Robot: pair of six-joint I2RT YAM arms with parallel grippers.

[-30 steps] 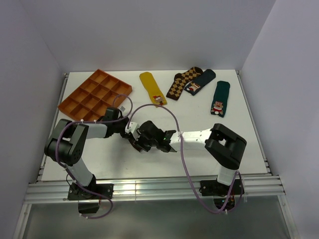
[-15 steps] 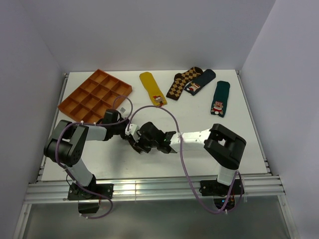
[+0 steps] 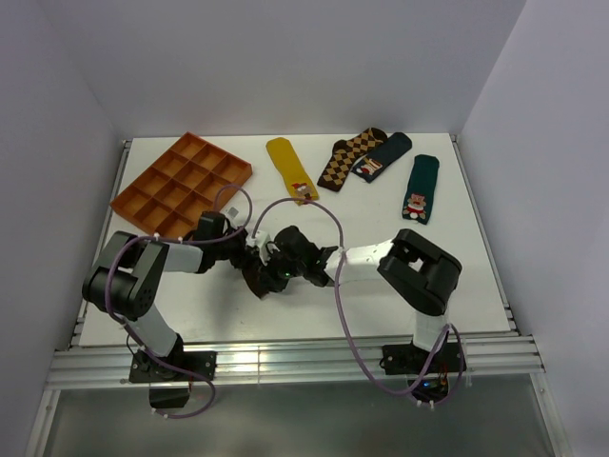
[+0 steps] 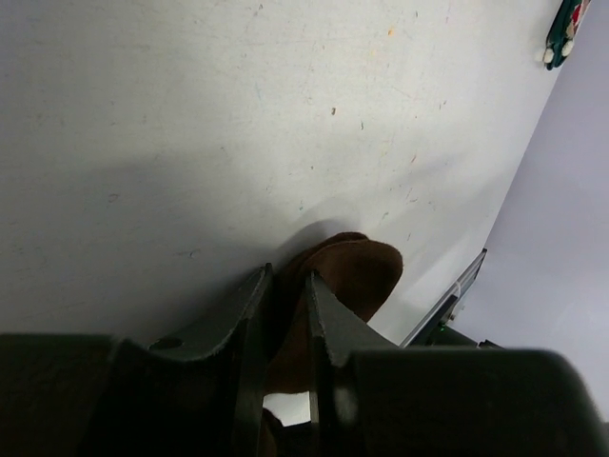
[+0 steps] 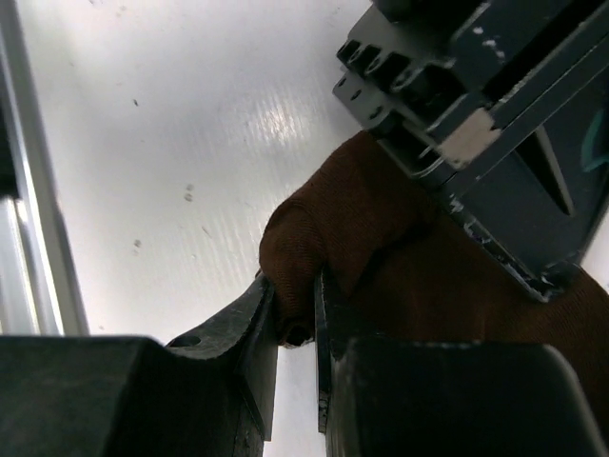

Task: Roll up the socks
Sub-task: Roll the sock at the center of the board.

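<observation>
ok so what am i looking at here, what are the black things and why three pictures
Two robot arms are bolted at the near edge of a white table. The wide picture looks down from above; the other two come from cameras on the wrists, each showing its own claw close up. The right claw pinches a fold of a dark brown sock. The left claw has its fingers close together at the same fabric; whether it grips is unclear. Further back lie an orange tray, a yellow sock, a diamond-patterned sock, a navy sock and a green sock.

sock (image 5: 362, 228) seemingly plain dark brown; tray (image 3: 183, 181) orange.
</observation>
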